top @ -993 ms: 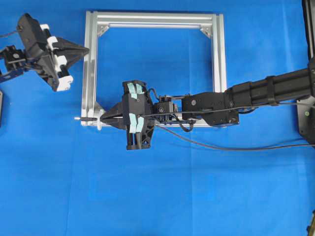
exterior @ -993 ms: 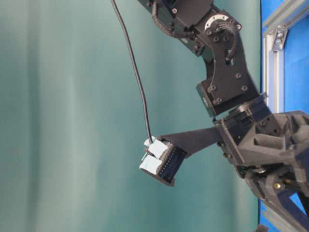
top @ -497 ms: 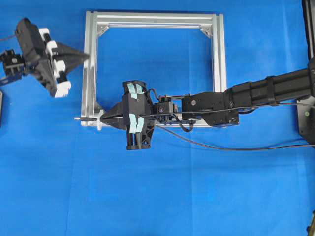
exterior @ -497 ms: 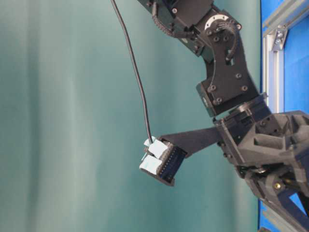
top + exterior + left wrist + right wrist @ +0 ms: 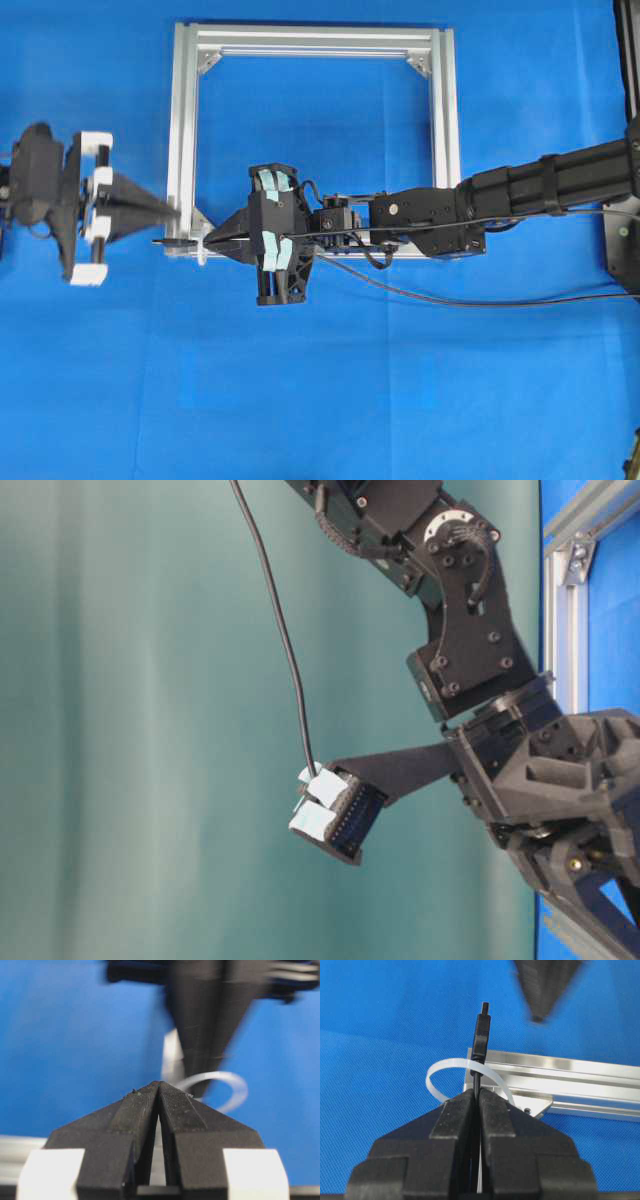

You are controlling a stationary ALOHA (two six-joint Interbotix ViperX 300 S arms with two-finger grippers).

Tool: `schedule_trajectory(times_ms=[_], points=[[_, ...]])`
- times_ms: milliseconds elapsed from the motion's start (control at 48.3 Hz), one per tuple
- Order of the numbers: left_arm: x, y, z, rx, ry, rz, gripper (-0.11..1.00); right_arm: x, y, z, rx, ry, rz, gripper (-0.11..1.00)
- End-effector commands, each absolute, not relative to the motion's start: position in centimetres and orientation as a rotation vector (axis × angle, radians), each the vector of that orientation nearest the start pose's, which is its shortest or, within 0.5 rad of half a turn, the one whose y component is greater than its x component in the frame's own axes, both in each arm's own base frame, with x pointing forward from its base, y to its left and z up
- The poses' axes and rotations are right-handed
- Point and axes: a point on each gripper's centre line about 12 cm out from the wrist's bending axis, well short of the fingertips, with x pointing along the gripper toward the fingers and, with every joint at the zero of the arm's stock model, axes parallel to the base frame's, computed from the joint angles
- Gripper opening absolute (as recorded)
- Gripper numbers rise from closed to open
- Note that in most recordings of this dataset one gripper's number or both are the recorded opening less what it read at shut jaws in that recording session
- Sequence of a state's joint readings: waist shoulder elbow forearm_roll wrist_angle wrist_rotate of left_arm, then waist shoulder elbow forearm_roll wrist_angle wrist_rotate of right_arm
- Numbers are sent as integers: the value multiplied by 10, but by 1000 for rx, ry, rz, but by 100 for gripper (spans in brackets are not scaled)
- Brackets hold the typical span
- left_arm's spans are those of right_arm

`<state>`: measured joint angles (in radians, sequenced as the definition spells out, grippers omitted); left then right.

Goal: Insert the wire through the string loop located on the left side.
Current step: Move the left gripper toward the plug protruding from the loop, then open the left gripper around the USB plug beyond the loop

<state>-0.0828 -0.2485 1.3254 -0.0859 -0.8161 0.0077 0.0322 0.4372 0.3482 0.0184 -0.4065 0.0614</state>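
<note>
The wire's dark plug (image 5: 168, 241) sticks out to the left of the silver frame's lower left corner. In the right wrist view the plug (image 5: 481, 1035) has passed through the white string loop (image 5: 445, 1067), which arches around the wire just ahead of my jaws. My right gripper (image 5: 209, 240) (image 5: 477, 1094) is shut on the wire right behind the loop (image 5: 204, 247). My left gripper (image 5: 176, 212) (image 5: 159, 1084) is shut on nothing. Its tip hovers just above and to the left of the plug. The loop (image 5: 225, 1080) and the right gripper's fingers (image 5: 210, 1025) show blurred in the left wrist view.
The square aluminium frame (image 5: 183, 120) lies on the blue cloth, its bottom bar (image 5: 570, 1080) beside the loop. The wire trails right along the cloth (image 5: 450, 300) below the right arm (image 5: 520, 195). The table-level view shows arm links (image 5: 470, 630) and a cable (image 5: 285, 650).
My left gripper has swung down from beside the frame's upper left to the level of the lower left corner, ending close to the plug. The right arm and wire have stayed put.
</note>
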Motion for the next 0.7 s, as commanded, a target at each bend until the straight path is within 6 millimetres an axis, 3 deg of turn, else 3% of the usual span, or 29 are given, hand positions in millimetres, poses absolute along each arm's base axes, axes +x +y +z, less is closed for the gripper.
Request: schedule_trajectory(times_ms=[0, 683], points=[[244, -22, 146, -28, 225, -50, 0, 508, 16, 135, 71, 335, 12, 1], [243, -26, 144, 14, 237, -73, 1, 507, 16, 134, 71, 335, 12, 1]])
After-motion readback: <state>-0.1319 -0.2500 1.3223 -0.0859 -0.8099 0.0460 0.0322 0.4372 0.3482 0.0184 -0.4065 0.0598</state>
